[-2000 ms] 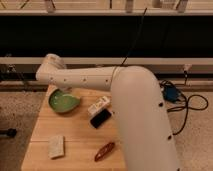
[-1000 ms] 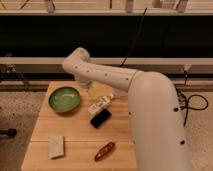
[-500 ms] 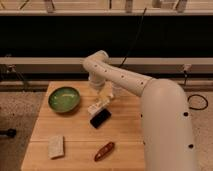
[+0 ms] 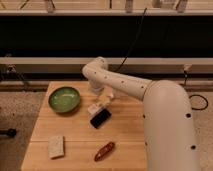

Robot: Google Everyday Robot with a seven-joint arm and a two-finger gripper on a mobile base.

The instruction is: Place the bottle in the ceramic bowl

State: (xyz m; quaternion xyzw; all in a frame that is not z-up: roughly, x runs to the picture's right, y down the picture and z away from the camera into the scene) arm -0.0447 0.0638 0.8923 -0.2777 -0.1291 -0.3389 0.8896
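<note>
My claw (image 4: 102, 95) hangs at the bottle (image 4: 98, 107); I cannot tell its state.
Cream, pale-capped, dark-printed label, lying near the green ceramic bowl (image 4: 55, 103).

Green bowl (image 4: 64, 99), cream bottle (image 4: 99, 106) w/ dark-print label, white gripper (image 4: 98, 91) by bottle.

Wood-plank table (image 4: 75, 137) near centre, light tone. Speckled floor (image 4: 15, 112) left + right. Far: wide dark recess (image 4: 60, 35) btwn pale horiz. rails (image 4: 45, 62). Black cable (image 4: 133, 42) hangs across recess; another on floor far right. Light dim, warm. Gripper (image 4: 102, 98) low over table centre.
</note>
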